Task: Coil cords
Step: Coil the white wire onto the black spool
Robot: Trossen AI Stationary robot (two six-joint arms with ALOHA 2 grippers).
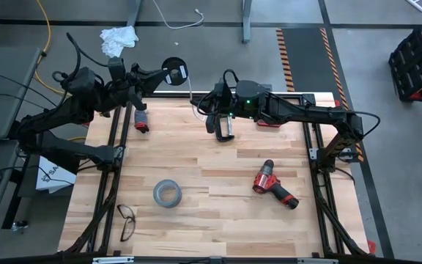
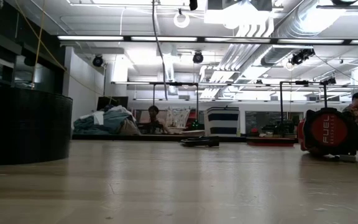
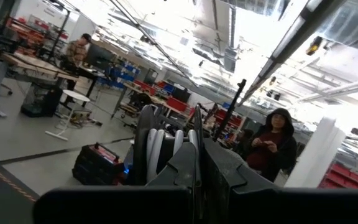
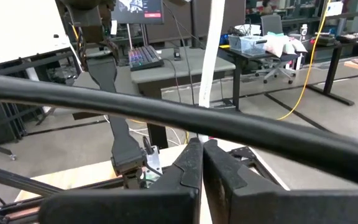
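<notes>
- cord (image 1: 190, 89): one thin white cable on a small black round disc (image 1: 173, 73); the disc is clamped in the left end effector (image 1: 168, 74), off the tabletop's far edge, with white turns wound between its rims (image 3: 160, 146).
- Free length runs to the right end effector (image 1: 195, 105), whose fingers are together, pinching the cable (image 4: 207, 81).
- Judged light, limp and slippery; keep tension, grip near the disc.
- Count: one grey tape roll (image 1: 166, 193), one red drill (image 1: 273, 184), one pair of glasses (image 1: 126, 221), one tabletop (image 1: 218, 220).
</notes>
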